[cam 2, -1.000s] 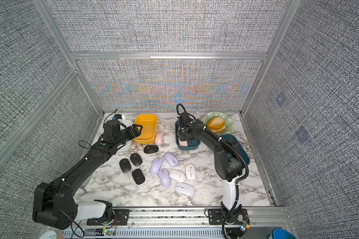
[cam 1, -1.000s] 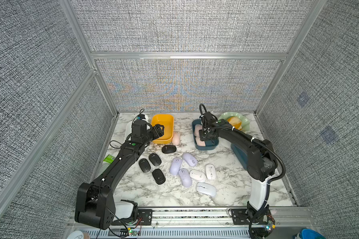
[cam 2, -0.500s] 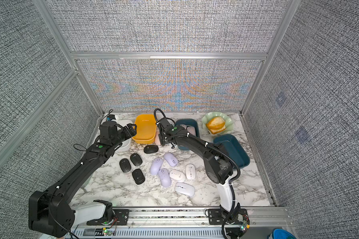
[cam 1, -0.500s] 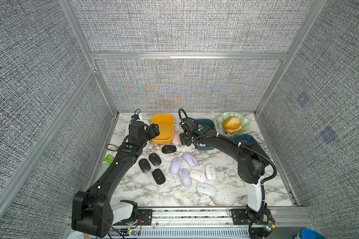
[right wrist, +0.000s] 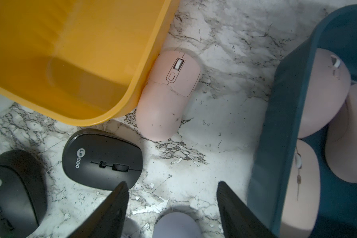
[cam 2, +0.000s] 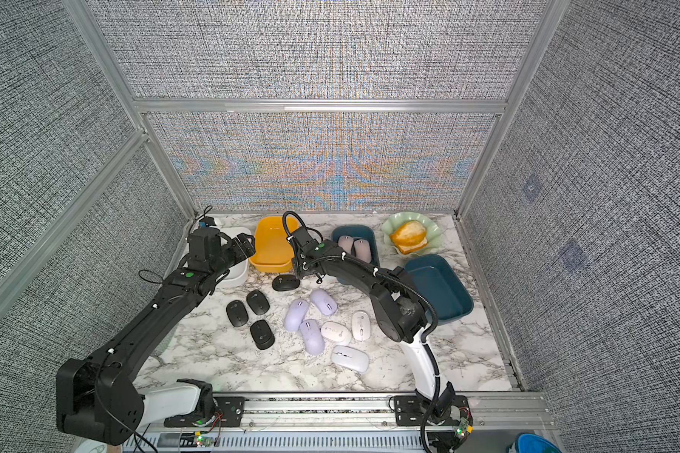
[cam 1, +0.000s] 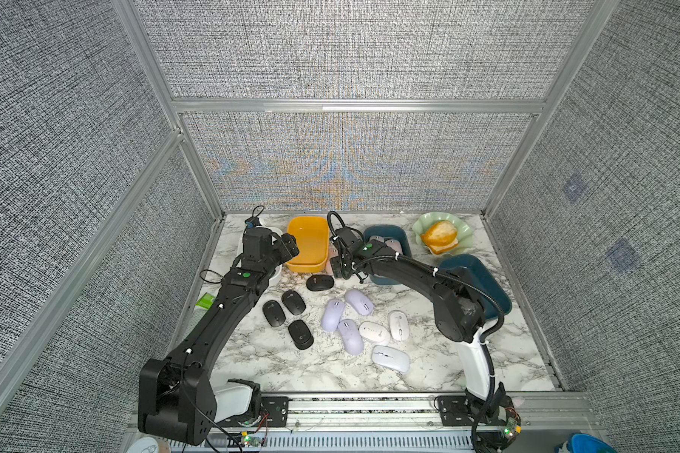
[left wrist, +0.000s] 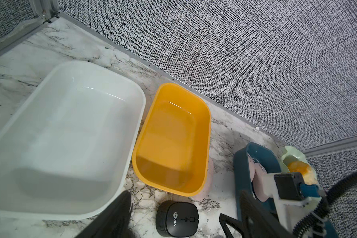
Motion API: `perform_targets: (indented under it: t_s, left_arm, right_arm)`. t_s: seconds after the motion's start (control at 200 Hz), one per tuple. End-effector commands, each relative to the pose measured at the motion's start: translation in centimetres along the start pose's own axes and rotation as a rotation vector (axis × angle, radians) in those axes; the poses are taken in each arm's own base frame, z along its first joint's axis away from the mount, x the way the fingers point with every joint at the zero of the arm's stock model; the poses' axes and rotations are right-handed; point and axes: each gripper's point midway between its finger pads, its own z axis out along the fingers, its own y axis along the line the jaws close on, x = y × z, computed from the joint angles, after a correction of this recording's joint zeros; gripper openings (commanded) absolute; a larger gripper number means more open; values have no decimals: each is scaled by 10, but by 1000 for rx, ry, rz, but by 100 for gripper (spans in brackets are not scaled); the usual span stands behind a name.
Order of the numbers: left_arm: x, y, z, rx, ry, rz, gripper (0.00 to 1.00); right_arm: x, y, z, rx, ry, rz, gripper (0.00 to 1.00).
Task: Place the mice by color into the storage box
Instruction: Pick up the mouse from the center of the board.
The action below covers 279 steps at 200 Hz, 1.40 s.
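Note:
Three pink mice (right wrist: 322, 90) lie in the small blue box (cam 1: 405, 244). Another pink mouse (right wrist: 169, 92) lies on the marble against the yellow box (cam 1: 308, 243). My right gripper (right wrist: 173, 206) hangs open and holds nothing, just short of that pink mouse, between the yellow and blue boxes. My left gripper (left wrist: 175, 222) is open high above the white box's right edge. Several black mice (cam 1: 293, 301), three lilac mice (cam 1: 333, 315) and three white mice (cam 1: 390, 358) lie loose mid-table.
A larger blue box (cam 1: 479, 282) stands at the right, partly behind my right arm. A green scalloped plate (cam 1: 460, 229) with a bread roll (cam 1: 439, 235) sits at the back right. A small green item (cam 1: 205, 302) lies at the left table edge.
My right gripper has left the small blue box, swung left to the gap beside the yellow box, and opened wider. My left gripper has shifted slightly back and left.

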Motion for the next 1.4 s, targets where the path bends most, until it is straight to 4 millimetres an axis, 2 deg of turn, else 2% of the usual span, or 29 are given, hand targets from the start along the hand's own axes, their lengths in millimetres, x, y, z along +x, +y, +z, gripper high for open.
perform_targets:
  t_s: [0.0,0.47,1.201,1.291,1.391]
  left_arm:
    - [-1,-1,2,4,3,2,83]
    - [-3,3,2,0,1,-6,83]
    - [2,-1,7,27,26,-5,82]
    - [3,-1,8,28,29,-5,82]
    - [4,-3,9,36,35,-7,82]
  right_arm:
    - [-3,1,0,-6,-4,5,71]
    - [-11,-5,25,-12,5,12,77]
    - [-35,4,73,-78,-8,65,83]
    - [-33,6,80,-80,-9,66,84]
    - [-28,-3,88,-25,-1,69,84]
